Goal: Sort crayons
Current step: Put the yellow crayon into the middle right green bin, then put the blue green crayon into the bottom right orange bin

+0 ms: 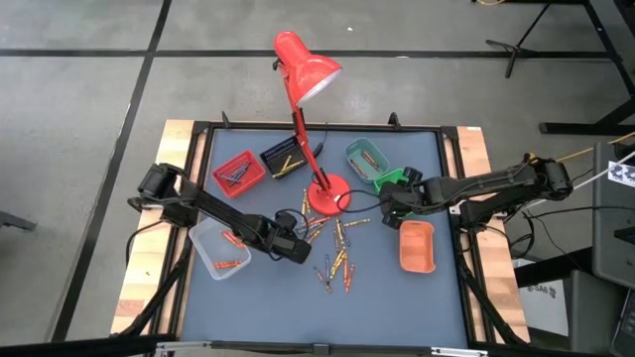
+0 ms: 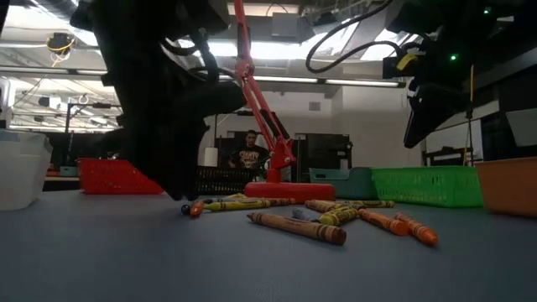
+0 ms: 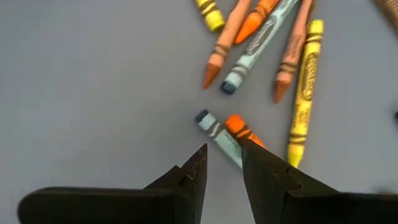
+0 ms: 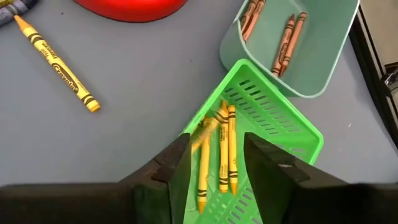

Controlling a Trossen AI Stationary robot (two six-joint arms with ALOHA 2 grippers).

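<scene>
Right gripper (image 4: 214, 165) gapes empty over three yellow crayons (image 4: 217, 152); left gripper (image 3: 222, 168) half-open, empty

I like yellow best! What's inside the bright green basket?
Yellow crayons lie inside the green basket, at least three, one blurred. The right gripper hangs above with fingers apart, and those fingers cover the basket's near end, so more crayons could be hidden there.

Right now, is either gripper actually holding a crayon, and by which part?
Nothing is held. The right gripper stands open above the green basket; the left gripper is open over a blue-grey crayon on the table.
</scene>
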